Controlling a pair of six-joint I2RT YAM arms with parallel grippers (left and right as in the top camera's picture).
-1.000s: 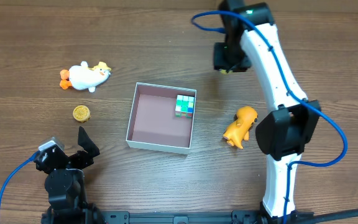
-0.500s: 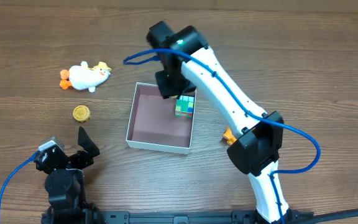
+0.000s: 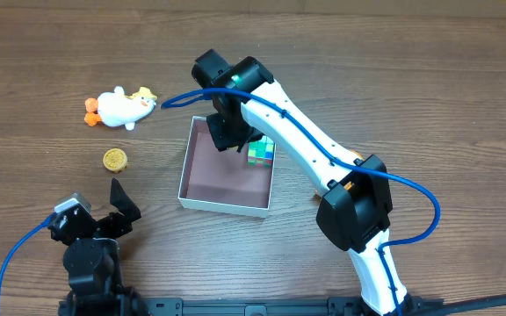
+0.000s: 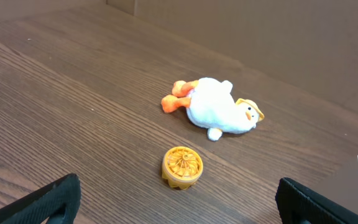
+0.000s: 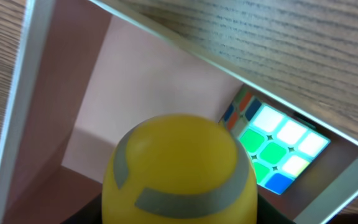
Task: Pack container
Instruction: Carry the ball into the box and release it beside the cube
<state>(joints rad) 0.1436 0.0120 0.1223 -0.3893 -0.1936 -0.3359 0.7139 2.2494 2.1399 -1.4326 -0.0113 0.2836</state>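
- While the right gripper (image 3: pixel 227 133) hangs over the far-left part of the container (image 3: pixel 213 180), it is closed on a rounded yellow toy (image 5: pixel 179 168) with a grey band; the jaws are hidden under the toy in the wrist view, so the grip is judged from the toy filling the frame close to the lens
- Directly below the toy lies bare pinkish floor; the colour cube (image 3: pixel 260 152) sits in the far-right corner of the container, apart from the toy
- Step in hand, as judged: setting the yellow toy down inside the container
- Recommended practice: lower the toy over the bare floor, clear of the white wall and of the cube, and release only when low, since a rounded body is likely to roll; a spot towards a corner or beside the cube would steady it and save room
- Risk noted: catching the thin wall on the way down could shift the box on the table (image 3: pixel 393 53)
- Container position: middle of the table, open side up
- Left gripper (image 3: pixel 97 213) rests near the robot's edge, jaws spread wide, holding nothing
- Outstanding items, well apart from the container on its left: plush duck (image 4: pixel 219 112) and orange disc (image 4: pixel 182 167), the disc nearer the left gripper
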